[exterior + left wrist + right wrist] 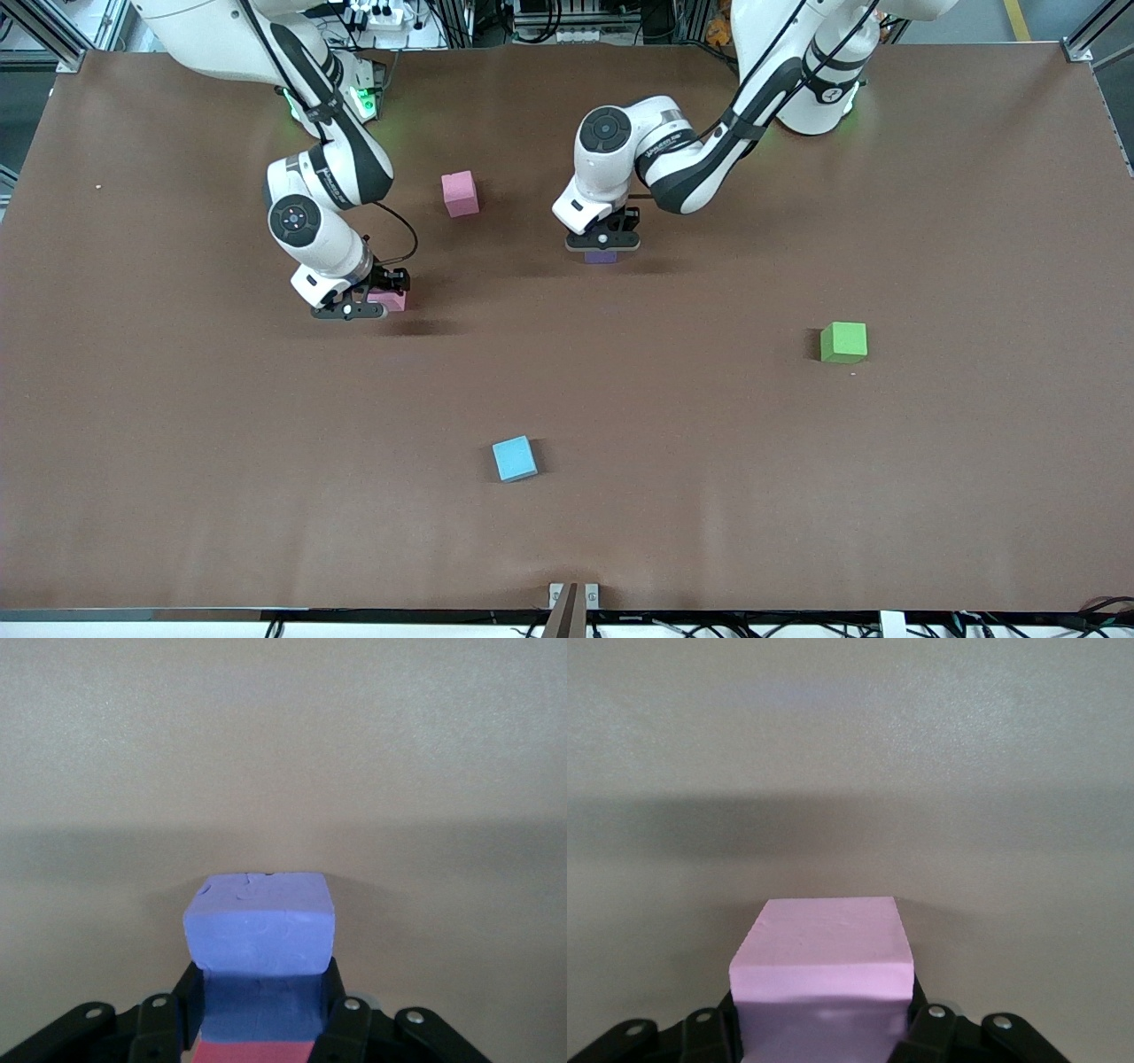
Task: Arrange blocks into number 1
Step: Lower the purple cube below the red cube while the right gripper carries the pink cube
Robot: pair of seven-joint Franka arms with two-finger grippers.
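1. Tools first: the right tool point(361, 304) sits low at the counter point(673, 443) toward the right arm's end, its jaws clamped on a pink block point(822, 961); in the front view that block shows only as a pink corner under the tool.
2. Left tool point(602, 241) is down near the middle of the counter, jaws pressed together on a purple block point(260, 923). In the left wrist view a strip of red shows just under the purple block, so it probably rests on, or is held just over, a red block; I cannot tell which.
3. A second pink block point(460, 193) stands free on the counter between the two tools, farther from the front camera than both and well apart from each.
4. Two cubes outside the task lie apart: a light-blue cube point(515, 458) nearer the front camera, a green cube point(843, 342) toward the left arm's end.
5. Progress, as I judge it: early. No line of blocks reads as a figure 1 yet; at most one pair is together at the left tool.
6. Left to do: bring the held pink block and the free pink one into a column with the purple block. No orange block or second purple block is in view.
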